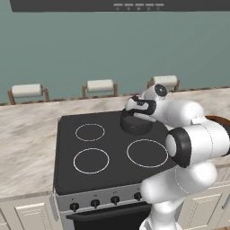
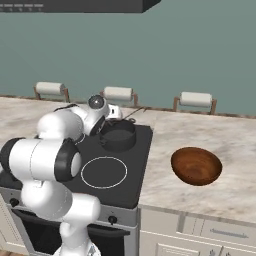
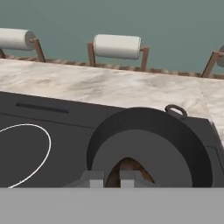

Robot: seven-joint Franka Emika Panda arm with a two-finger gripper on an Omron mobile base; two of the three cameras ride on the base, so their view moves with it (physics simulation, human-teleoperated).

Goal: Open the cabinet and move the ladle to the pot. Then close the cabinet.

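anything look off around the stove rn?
Nothing spilled or broken. One oddity: the ladle isn't fully inside the pot. Its thin handle slants out over the rim, with the hooked end past it. The pot sits upright on the stove, and the brown bowl sits upright on the counter.

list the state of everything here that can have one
pot: upright on the stove's rear right burner, no lid
stove: burners dark, none glowing, oven door shut
wooden bowl: upright on the counter right of the stove, empty
end effector: low over the pot's mouth, fingers close together, grip unclear
paper towel rolls: on their holders along the wall
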